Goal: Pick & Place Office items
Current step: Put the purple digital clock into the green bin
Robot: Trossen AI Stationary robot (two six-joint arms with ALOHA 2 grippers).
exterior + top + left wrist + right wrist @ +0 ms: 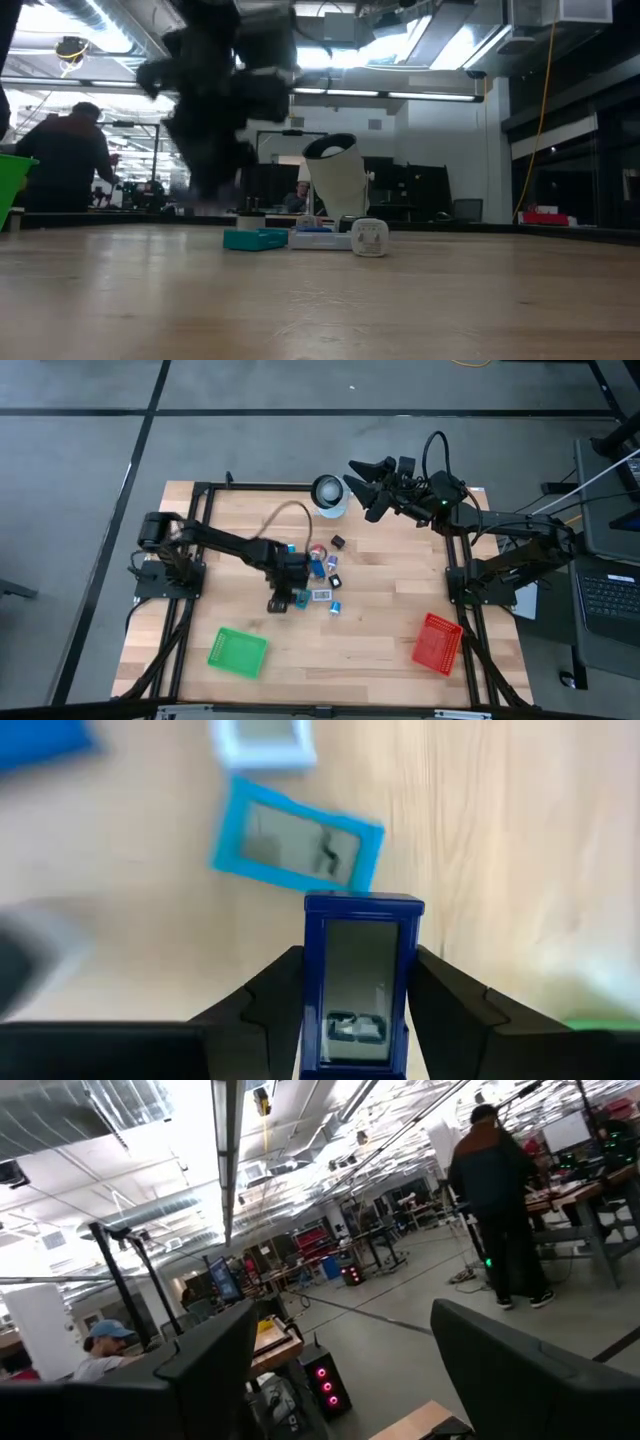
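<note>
The office items (325,575) lie as a small cluster of blue, white, black and red pieces at the table's middle. My left gripper (290,600) hangs over the cluster's near-left side, shut on a dark blue windowed box (362,950). Beneath it in the left wrist view lie a light blue box (295,845) and a pale one (262,745). The low view shows a teal box (255,238) and a white rounded block resting on the wood. My right gripper (358,478) is open, raised at the far edge, touching nothing. My left gripper pinches the dark blue box by its two long side walls (312,990), one finger (270,1000) on each side. The fingers come from above, pointing down, and the box lies along them. The box looks lifted off the wood, above the light blue box.
A white ring-shaped object (328,490) stands at the far edge beside my right gripper. A green mesh basket (238,652) sits near-left and a red one (438,643) near-right. Bare wood lies between them. People stand in the room beyond (500,1190).
</note>
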